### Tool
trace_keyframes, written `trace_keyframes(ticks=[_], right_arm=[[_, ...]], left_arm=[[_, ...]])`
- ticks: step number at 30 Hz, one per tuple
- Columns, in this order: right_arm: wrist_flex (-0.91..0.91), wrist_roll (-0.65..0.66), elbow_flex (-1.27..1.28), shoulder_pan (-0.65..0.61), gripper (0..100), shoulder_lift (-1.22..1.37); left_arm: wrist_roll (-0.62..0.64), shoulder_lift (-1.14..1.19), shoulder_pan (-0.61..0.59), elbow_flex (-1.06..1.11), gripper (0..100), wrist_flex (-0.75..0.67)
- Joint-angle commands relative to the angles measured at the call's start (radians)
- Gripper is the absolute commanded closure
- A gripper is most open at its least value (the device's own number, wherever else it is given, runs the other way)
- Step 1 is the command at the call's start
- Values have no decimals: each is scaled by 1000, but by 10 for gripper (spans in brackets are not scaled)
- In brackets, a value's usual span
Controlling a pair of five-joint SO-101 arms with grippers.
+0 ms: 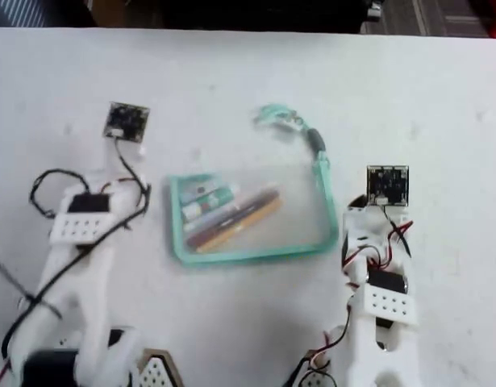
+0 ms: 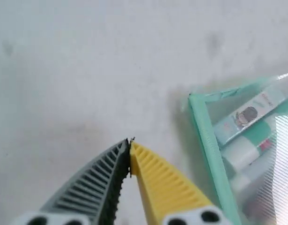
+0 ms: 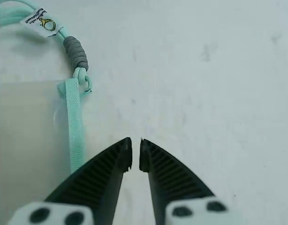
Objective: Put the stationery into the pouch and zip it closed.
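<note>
So the white bench (image 1: 248, 72) is carrying everything here, with the two arms sitting toward its near edge. The left arm (image 1: 78, 242) is on the left side and the right arm (image 1: 381, 306) on the right. Between them, around the middle of the bench, the clear pouch (image 1: 304, 210) with mint trim is lying flat, and the stationery (image 1: 223, 211) is already sitting inside it, bunched toward the pouch's left end. The mint strap (image 1: 292, 122) is curling off the pouch's far right corner toward the far edge. The left gripper (image 2: 130, 143) is hovering over bare bench just beside the pouch's left edge, fingers pressed together on nothing. The right gripper (image 3: 134, 154) is hanging just beside the pouch's right edge, fingers nearly together with only a thin slit showing, also gripping nothing.
</note>
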Motion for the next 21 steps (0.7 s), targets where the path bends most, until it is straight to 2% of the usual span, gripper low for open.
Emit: trace_keyframes(ticks=[1, 7, 12, 21], right_arm=[[44, 6, -49, 13, 972, 25], [67, 6, -195, 13, 972, 275], [179, 9, -362, 13, 972, 478], [200, 15, -419, 2, 972, 570]], left_arm=[[9, 163, 31, -78, 972, -74], [11, 397, 39, -203, 973, -72], [5, 469, 56, -307, 973, 23], [9, 565, 154, -405, 973, 32]])
